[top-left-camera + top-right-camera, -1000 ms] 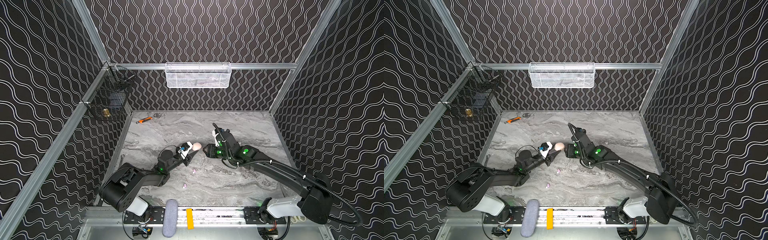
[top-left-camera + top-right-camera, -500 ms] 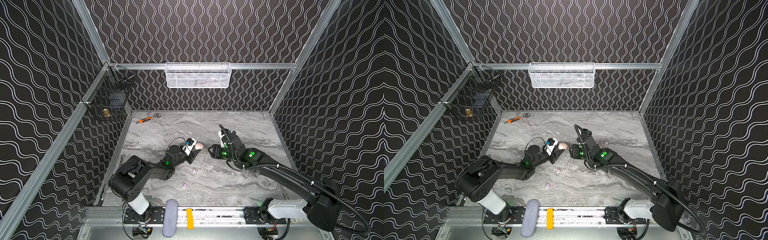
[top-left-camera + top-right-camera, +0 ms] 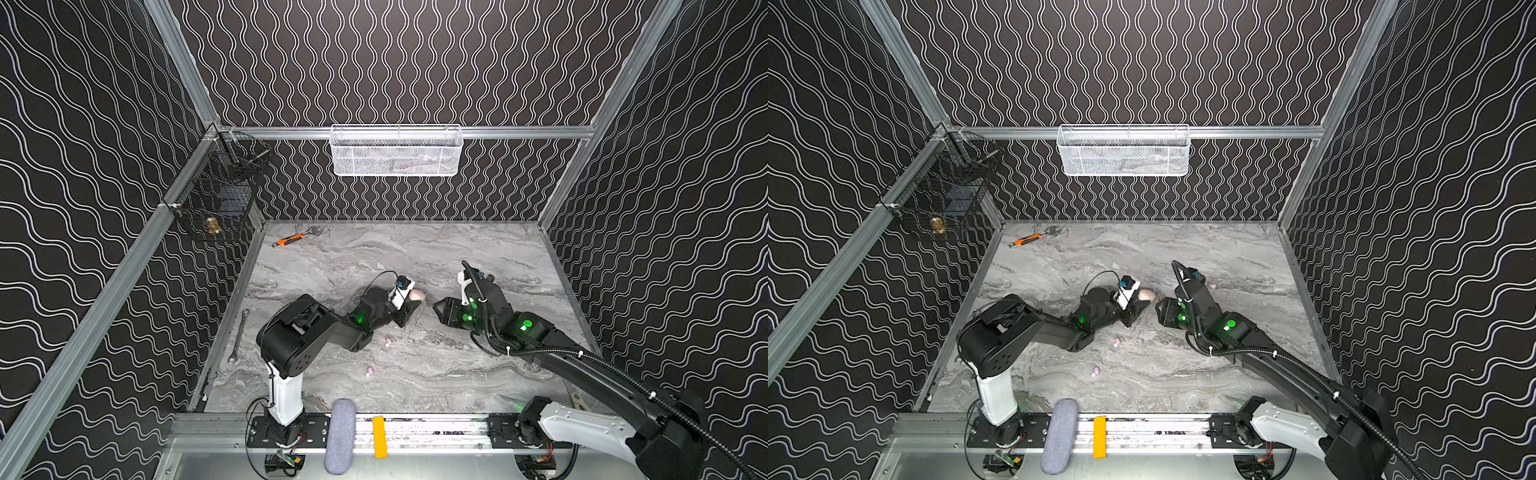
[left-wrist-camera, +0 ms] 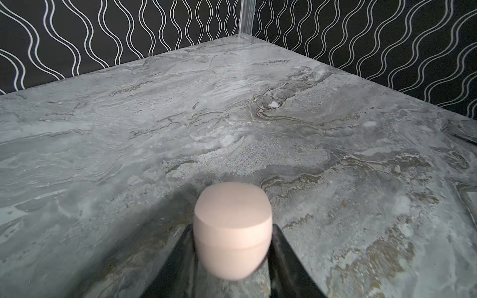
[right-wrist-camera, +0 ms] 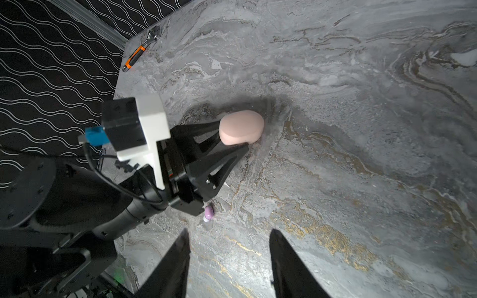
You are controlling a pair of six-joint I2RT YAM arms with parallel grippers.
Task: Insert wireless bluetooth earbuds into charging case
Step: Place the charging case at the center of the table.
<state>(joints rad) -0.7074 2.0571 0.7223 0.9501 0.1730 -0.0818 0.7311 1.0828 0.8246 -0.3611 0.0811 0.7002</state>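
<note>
Pink case (image 4: 232, 227) in left hand (image 5: 233, 136)

Orange-handled wrench (image 3: 296, 237), spanner (image 3: 240, 334), mesh basket (image 3: 397, 160).

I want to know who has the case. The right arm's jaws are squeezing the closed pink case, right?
No, it is the left arm whose jaws squeeze the closed pink case. The right wrist view shows this; the jaws of the right arm stand open and empty.
</note>
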